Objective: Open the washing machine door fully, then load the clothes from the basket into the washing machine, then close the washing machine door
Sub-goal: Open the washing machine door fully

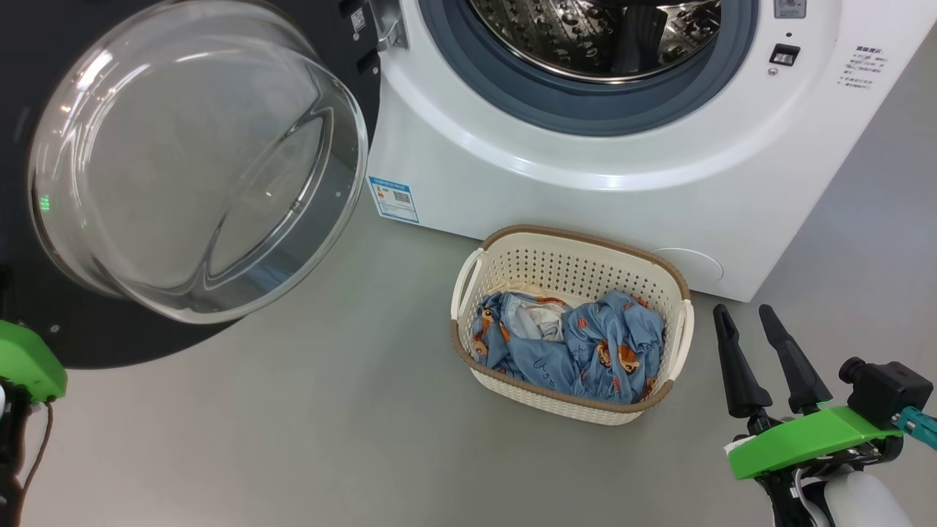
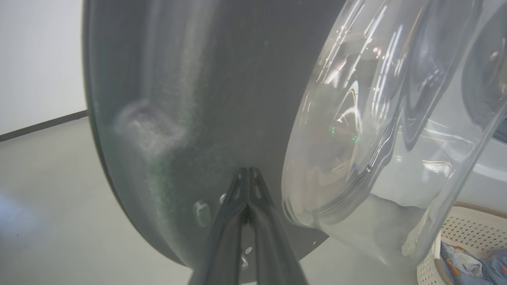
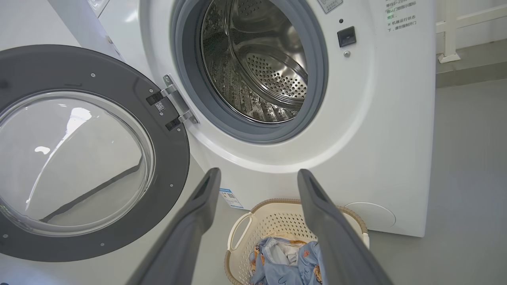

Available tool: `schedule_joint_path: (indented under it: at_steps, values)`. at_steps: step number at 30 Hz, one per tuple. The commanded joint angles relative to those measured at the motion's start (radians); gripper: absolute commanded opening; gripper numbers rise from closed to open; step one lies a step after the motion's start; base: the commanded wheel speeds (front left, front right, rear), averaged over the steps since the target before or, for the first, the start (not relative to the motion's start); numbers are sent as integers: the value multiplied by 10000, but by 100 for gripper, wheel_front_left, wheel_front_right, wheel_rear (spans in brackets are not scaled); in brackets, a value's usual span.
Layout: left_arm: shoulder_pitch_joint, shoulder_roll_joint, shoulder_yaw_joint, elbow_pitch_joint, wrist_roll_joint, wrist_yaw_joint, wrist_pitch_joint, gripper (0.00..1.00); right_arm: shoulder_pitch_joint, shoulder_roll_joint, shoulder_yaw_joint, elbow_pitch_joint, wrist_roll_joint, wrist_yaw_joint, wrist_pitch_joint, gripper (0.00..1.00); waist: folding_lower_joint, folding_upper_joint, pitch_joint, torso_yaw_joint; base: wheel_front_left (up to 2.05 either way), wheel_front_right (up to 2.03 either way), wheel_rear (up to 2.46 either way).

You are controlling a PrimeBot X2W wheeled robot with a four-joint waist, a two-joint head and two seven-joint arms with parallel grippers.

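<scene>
Because the washing machine door (image 1: 183, 168) stands swung out at 9 o'clock in the head view, the mouth of the one washing machine (image 1: 585, 176) at 12 o'clock is bare. Its steel drum (image 1: 585, 36) and grey gasket (image 1: 585, 110) are exposed for loading. One basket (image 1: 585, 238) sits on the floor (image 1: 293, 439) just before the machine, a little toward 5 o'clock. It is likely placed there to keep the carry to the drum short. It has two side handles. The clothes (image 1: 578, 351) lie inside it as a single crumpled heap, and the number of garments cannot be told. One blue label sticker (image 1: 394, 199) marks the machine's lower front. At 4 o'clock the right jaws wait beside the basket, their two dark fingers (image 1: 739, 366) parted and holding nothing, apparently ready for a first pick.

In the left wrist view the left jaws are pressed together and grip nothing. Their two fingers (image 2: 225, 237) meet in one tip at 6 o'clock that appears to touch the door's dark rim (image 2: 178, 118). This looks like a push to open the door fully, not a hold. The glass bowl (image 2: 376, 138) bulges at 3 o'clock.

In the right wrist view the two fingers (image 3: 190, 229) rise wide apart and empty. They frame the basket (image 3: 253, 225) and clothes (image 3: 277, 261) at 6 o'clock. No garment is in the drum (image 3: 261, 71) at 12 o'clock.
</scene>
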Motion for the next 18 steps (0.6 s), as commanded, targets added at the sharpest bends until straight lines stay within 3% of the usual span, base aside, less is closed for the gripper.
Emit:
schedule_joint_path:
  at_steps: [1,11,18]
  values:
    - [-516,761,287,27,72,19,-176,0,-240,-1,251,-204,-80,100,-120,100,-1,-1,-41,-22,0,0,0]
    - [-888,618,42,855,80,-144,-571,0,-151,-11,210,-209,-59,100,-120,100,-1,-1,-139,23,0,0,0]
    - [-584,481,126,652,-199,-310,-784,0,-138,8,205,-249,-76,100,-120,100,-1,-1,-126,11,0,0,0]
